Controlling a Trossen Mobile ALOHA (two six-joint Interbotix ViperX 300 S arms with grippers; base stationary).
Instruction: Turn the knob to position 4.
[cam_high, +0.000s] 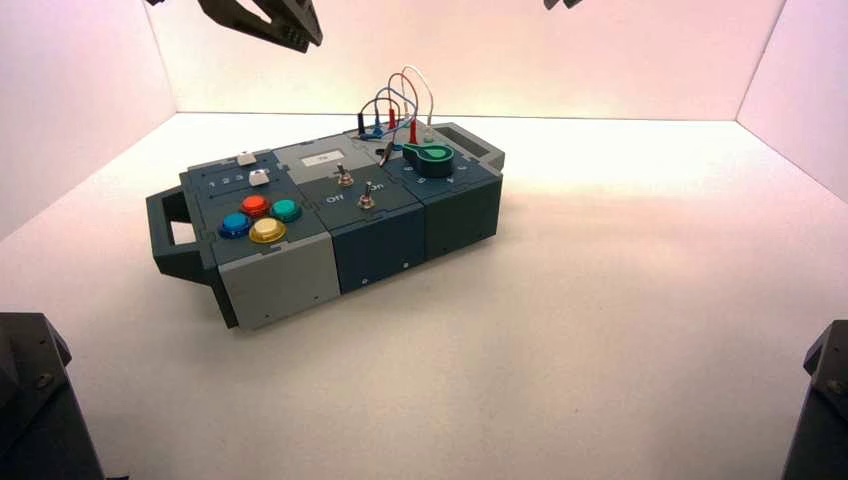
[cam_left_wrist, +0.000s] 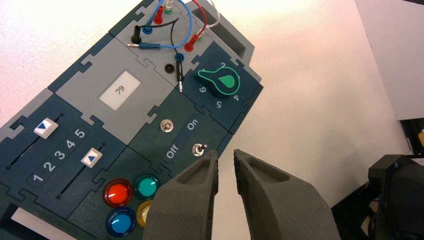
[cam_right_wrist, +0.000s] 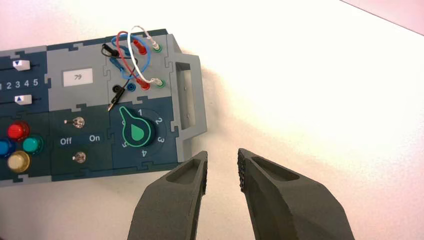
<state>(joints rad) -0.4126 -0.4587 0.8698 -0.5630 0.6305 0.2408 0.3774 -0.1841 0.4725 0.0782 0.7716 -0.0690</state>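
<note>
Above the box (cam_right_wrist: 85, 170), both the left end effector (cam_left_wrist: 226, 154) and right end effector (cam_right_wrist: 223, 152) hang parted and empty. Straddle the green knob (cam_right_wrist: 137, 131) at the box's right front squarely, then ease its tip anticlockwise past 5 to 4.

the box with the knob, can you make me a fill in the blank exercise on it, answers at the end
The rotary knob is coloured ____.
The card on the light grey panel reads ____.
Of the four round push-buttons, the one nearest the "1" of the slider scale is not yellow, teal or blue but ____.

Missing words: green; 79; red
</note>
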